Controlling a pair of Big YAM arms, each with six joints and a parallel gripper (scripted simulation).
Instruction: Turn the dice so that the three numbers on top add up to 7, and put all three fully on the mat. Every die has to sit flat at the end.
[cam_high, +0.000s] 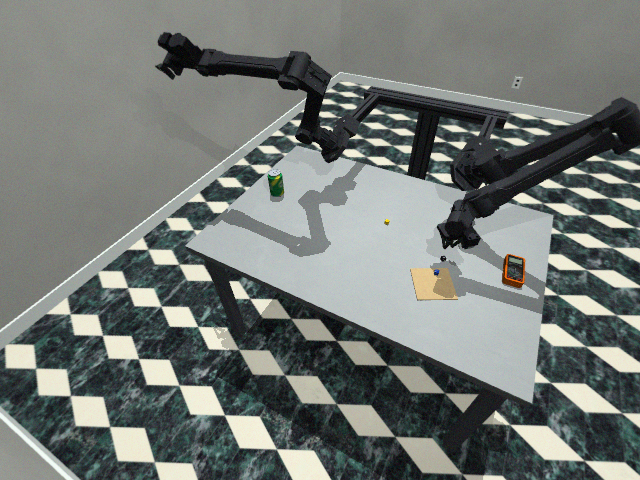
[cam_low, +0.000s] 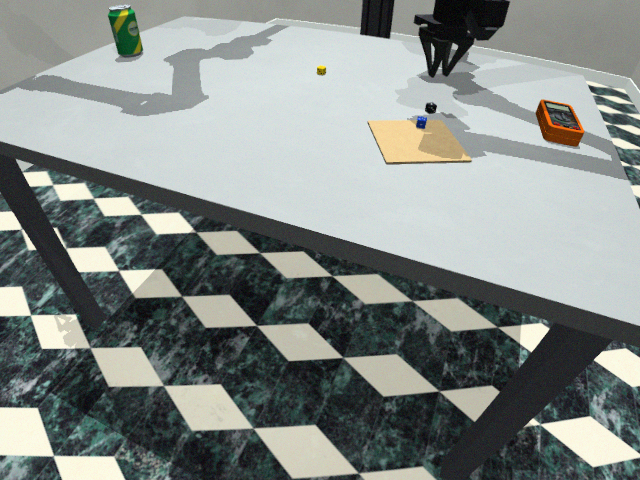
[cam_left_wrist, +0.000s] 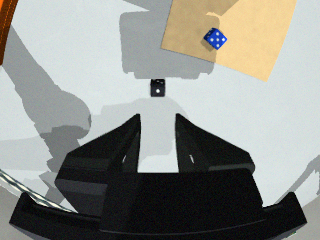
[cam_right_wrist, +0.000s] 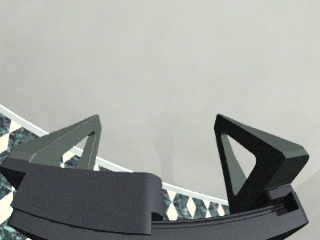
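Over by the orange multimeter (cam_high: 514, 270) (cam_low: 559, 122) side of the table (cam_high: 361, 248) (cam_low: 289, 134), the left gripper (cam_high: 453, 244) (cam_low: 439, 73) (cam_left_wrist: 157, 120) is hovering above the tabletop, fingers partway apart and holding nothing. Just beyond its tips the black die (cam_high: 443, 258) (cam_low: 431, 107) (cam_left_wrist: 158, 88) is sitting on the table, off the mat — pretty near its edge, though. The blue die (cam_high: 436, 272) (cam_low: 421, 122) (cam_left_wrist: 215, 39) is resting on the tan mat (cam_high: 426, 289) (cam_low: 403, 147) (cam_left_wrist: 240, 35), near an edge, and it's showing five pips to the left wrist camera. The yellow die (cam_high: 386, 221) (cam_low: 321, 70) is lying well apart from both, also off the mat. Way over past the green can (cam_high: 276, 183) (cam_low: 125, 32), the right gripper (cam_high: 164, 71) (cam_right_wrist: 157, 120) is hanging out beyond the table — released, wide open, nothing in it, and its camera's mostly facing bare wall (cam_right_wrist: 160, 65).
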